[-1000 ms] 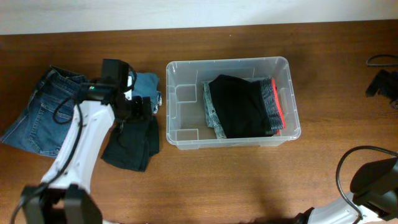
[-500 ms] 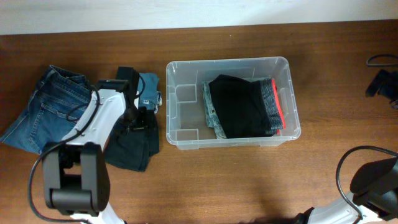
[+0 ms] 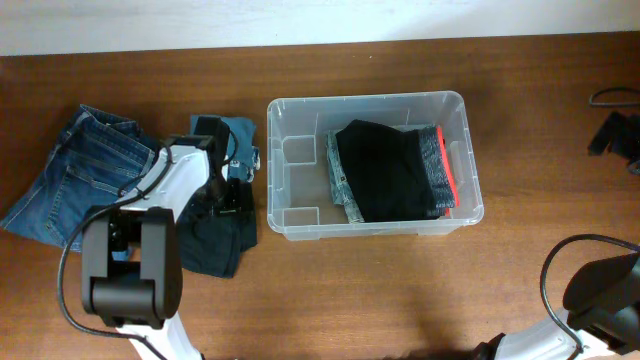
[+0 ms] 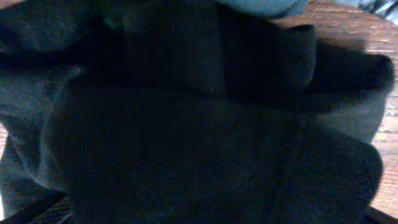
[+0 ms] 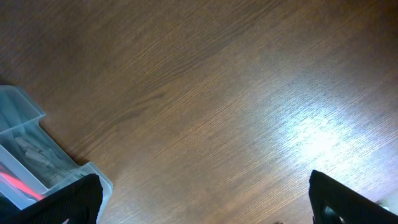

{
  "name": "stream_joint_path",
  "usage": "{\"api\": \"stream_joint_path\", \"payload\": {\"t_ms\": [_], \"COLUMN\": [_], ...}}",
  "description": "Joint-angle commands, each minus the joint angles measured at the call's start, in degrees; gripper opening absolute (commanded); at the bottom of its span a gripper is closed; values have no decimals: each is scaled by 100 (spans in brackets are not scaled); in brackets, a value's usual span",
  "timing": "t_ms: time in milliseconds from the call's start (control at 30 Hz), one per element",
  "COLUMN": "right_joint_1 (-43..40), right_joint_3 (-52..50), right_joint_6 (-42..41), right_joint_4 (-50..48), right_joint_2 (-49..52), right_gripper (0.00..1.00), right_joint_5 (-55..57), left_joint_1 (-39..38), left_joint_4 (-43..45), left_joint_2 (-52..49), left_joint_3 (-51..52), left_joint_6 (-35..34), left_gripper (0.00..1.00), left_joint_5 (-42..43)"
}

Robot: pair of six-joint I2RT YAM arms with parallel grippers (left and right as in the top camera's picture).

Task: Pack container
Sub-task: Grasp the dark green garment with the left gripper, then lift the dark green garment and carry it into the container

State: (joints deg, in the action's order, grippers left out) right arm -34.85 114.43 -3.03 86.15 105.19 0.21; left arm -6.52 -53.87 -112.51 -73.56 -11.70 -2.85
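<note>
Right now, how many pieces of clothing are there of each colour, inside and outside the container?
Black or dark: 2 (black garment in the container, dark garment on the table)
Blue: 2 (jeans, light blue garment)
Grey with red edge: 1 (grey garment)
Pale, patterned: 1 (pale garment)
Total: 6

- Nothing readable anywhere that I can see, no text, brand, number or sign.
- The container (image 3: 365, 98) shows no lettering I can make out from overhead.
- Same with the jeans (image 3: 70, 180), no tag or patch that's legible.
</note>
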Motion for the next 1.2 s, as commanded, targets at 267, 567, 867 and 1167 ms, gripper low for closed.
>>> {"api": "stream_joint_path", "payload": {"t_ms": [267, 567, 867, 1167], "right_joint_1": [-4, -4, -4, -4], "right_joint_3": [96, 96, 96, 96], "right_joint_6": [-44, -44, -44, -44], "right_joint_4": [2, 2, 2, 0], "right_joint_2": [-66, -66, -66, -66], "right_gripper": [98, 98, 98, 98], "right_joint_5": [50, 50, 48, 50], "left_joint_1": [2, 4, 2, -50], "left_joint_4": [-7, -393, -1655, -2968], "left_joint_2": [-267, -264, -238, -162], "left_joint_3": [330, 136, -1266, -3495], "left_joint_6": [52, 50, -37, -216], "left_gripper": [47, 1, 0, 0], "left_joint_5": [197, 81, -299, -127]}}
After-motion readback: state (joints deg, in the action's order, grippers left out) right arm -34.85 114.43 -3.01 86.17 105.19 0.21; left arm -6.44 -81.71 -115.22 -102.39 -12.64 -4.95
